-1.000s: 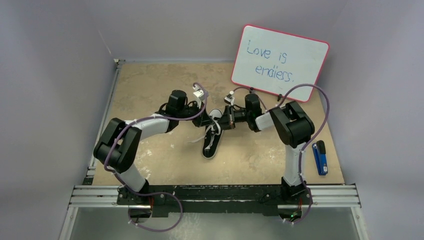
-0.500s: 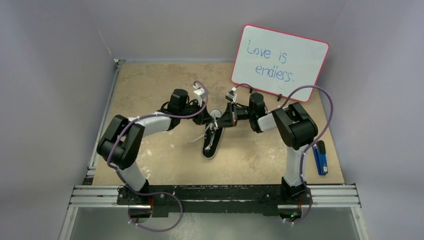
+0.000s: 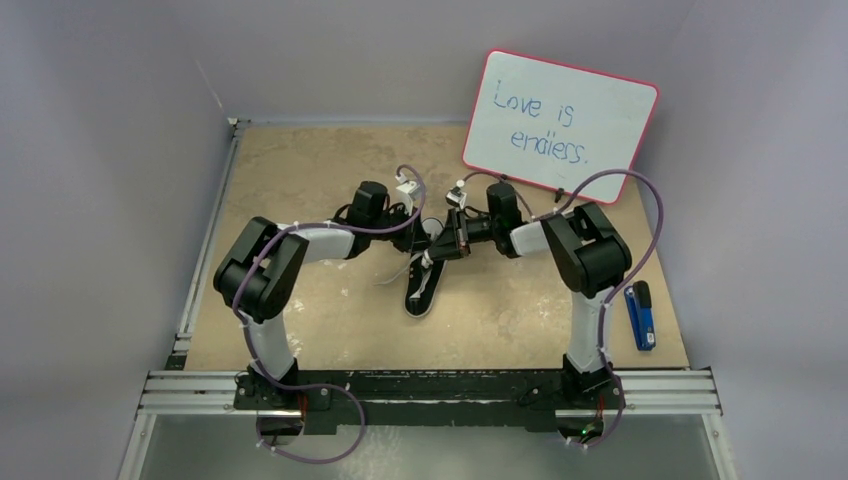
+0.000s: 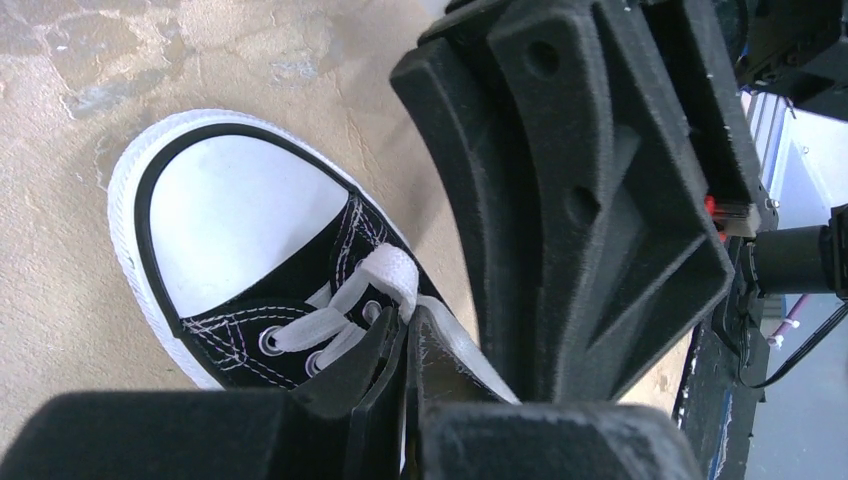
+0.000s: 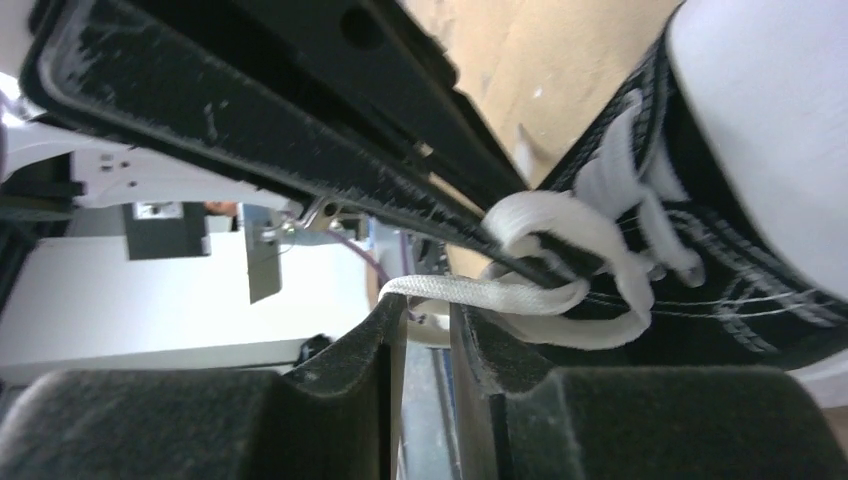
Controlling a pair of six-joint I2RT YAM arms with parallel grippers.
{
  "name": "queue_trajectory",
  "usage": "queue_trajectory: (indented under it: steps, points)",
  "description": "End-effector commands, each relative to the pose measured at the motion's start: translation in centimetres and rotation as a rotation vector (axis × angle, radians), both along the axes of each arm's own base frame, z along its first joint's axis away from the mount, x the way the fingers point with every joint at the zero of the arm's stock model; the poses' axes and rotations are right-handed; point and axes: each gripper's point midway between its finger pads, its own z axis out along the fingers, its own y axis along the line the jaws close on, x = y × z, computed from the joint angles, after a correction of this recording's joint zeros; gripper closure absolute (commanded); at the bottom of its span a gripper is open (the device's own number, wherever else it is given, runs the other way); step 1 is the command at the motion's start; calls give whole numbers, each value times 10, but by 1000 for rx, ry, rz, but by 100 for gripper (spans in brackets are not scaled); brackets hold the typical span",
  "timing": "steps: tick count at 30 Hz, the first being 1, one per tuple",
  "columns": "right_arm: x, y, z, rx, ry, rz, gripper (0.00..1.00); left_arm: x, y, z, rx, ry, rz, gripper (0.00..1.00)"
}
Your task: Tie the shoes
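The small black sneaker (image 3: 421,288) lies mid-table, white toe cap toward the far edge. Both grippers meet over its laces. In the left wrist view, the toe cap (image 4: 235,215) fills the left side. My left gripper (image 4: 409,328) is shut, pinching a white lace (image 4: 392,272) by the eyelets, and it also shows in the top view (image 3: 417,238). The right gripper's black body (image 4: 600,200) crowds beside it. My right gripper (image 5: 425,308), also in the top view (image 3: 444,243), is open by a narrow gap. A white lace strand (image 5: 480,291) lies across its fingertips, beside the shoe (image 5: 730,300).
A pink-framed whiteboard (image 3: 560,120) with writing leans on the back wall at right. A blue stapler-like object (image 3: 640,315) lies near the right arm's base. An aluminium rail (image 3: 430,385) runs along the table's near edge. A loose lace end (image 3: 393,277) trails left of the shoe.
My left arm has lowered its gripper a little over the laces, close against the right gripper. The right gripper has opened slightly. The shoe has stayed in place.
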Motion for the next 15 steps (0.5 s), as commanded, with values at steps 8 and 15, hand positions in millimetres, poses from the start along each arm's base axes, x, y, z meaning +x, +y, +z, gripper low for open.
queue_trajectory:
  steps: [8, 15]
  points:
    - [27, -70, -19, -509, -82, -128, 62, -7, 6, -6, 20, -11, 16, 100]
    - [19, -62, 16, -607, -332, -60, 59, -7, 5, -3, 14, -16, 11, 100]
